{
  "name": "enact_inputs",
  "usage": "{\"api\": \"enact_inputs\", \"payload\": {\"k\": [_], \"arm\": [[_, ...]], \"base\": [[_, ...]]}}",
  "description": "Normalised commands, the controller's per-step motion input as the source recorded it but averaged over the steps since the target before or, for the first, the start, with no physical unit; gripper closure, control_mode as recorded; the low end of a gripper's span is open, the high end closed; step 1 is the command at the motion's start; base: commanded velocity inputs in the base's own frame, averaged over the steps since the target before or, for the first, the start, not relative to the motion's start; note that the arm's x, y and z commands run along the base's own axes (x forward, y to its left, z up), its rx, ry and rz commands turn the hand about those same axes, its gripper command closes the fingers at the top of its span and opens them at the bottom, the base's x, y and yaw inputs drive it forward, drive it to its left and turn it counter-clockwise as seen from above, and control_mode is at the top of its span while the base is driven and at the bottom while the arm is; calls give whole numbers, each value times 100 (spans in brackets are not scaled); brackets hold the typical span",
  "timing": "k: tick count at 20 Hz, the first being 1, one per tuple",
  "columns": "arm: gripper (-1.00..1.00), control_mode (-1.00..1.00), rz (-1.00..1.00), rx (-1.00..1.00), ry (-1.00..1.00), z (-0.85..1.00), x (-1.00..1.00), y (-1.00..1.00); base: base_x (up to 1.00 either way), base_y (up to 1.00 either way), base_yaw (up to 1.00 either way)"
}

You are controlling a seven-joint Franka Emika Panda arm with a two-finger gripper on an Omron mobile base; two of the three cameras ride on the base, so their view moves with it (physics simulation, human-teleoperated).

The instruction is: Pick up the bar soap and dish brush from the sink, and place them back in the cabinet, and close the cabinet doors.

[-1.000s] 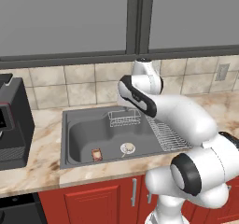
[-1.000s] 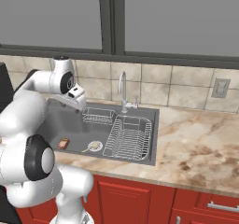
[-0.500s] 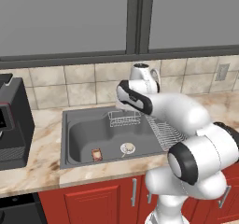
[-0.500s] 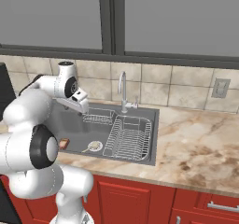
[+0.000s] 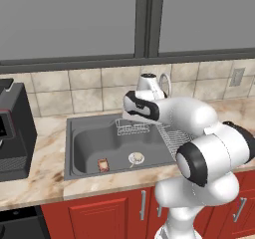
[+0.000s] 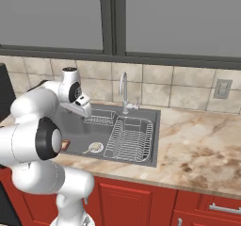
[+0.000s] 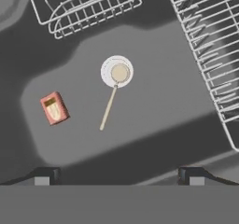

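Observation:
The bar soap [image 7: 54,108], a small orange-brown block with a paler face, lies flat on the floor of the dark grey sink [image 7: 158,111], left of the drain. The dish brush [image 7: 110,101] rests with its round head on the white drain ring and its thin handle slanting toward me. My gripper [image 7: 119,177] hangs open above the basin, both objects well below it and nothing between its fingertips. From the base, the soap [image 5: 103,165] and brush [image 5: 135,158] sit at the front of the sink [image 5: 84,143], below my gripper [image 6: 86,113]. The cabinet and its doors are in view below the counter.
A small wire basket [image 7: 88,8] hangs at the sink's back wall, and a large wire dish rack [image 6: 129,138] fills its right part. The silver faucet [image 6: 123,91] rises behind it. A black coffee machine [image 5: 12,128] stands on the marble counter [image 6: 197,135] to the left.
The hand has dropped slightly and shifted a little toward the middle of the sink as the arm's elbow swung. Soap and brush lie where they were.

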Motion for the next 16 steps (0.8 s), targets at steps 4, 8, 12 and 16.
{"api": "enact_inputs", "payload": {"k": [4, 8, 12, 16], "arm": [[-100, -100, 0, 0, 0, -30, 11, 0], [-100, -100, 0, 0, 0, -31, 8, 0], [-100, -100, 0, 0, 0, -29, 4, 0], [-100, -100, 0, 0, 0, -27, 7, 0]], "base": [[0, 0, 0], [0, 0, 0], [0, 0, 0], [0, 0, 0]]}}
